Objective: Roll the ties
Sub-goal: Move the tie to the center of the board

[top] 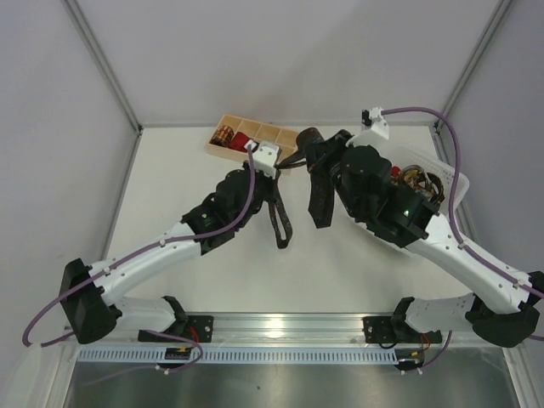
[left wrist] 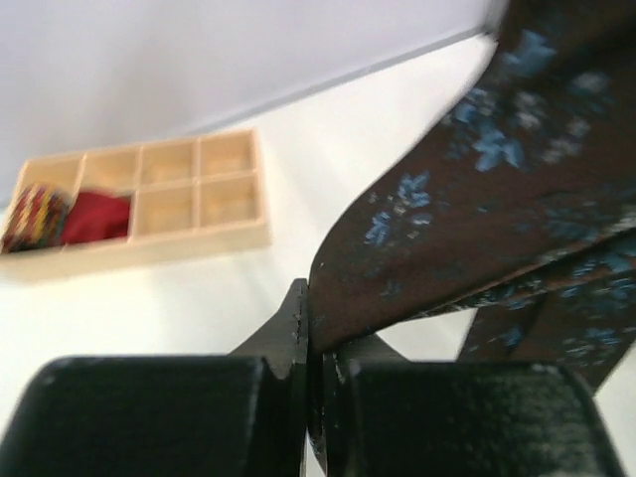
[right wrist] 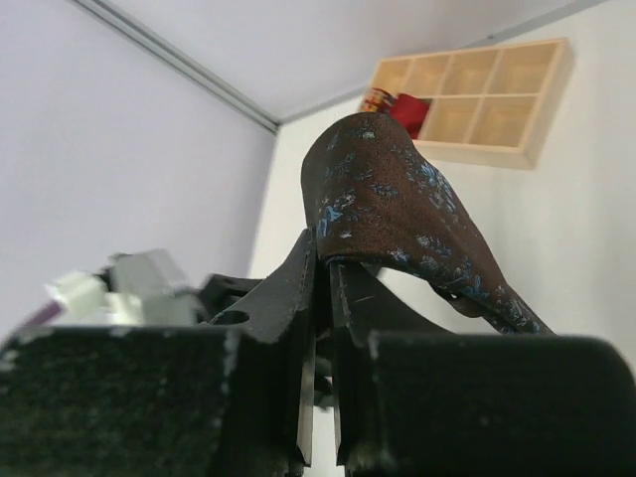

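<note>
From above: a dark brown tie [top: 280, 223] hangs in two strands over the middle of the table [top: 170, 183], near the wooden tray [top: 255, 131]. Left wrist: the left gripper [left wrist: 310, 320] — jaws closed — pinches the tie's blue-flecked fabric. Right wrist: the right gripper [right wrist: 325, 261] has its jaws clamped on a fold of it.

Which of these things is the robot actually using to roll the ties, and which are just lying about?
Part of the job:
- brown tie, pinched by the left gripper and the right gripper
- patterned roll and red roll
- loose ties waiting on the right
- wooden tray holding the rolls
- white basket holding the loose ties

Just lying about:
- nothing
</note>
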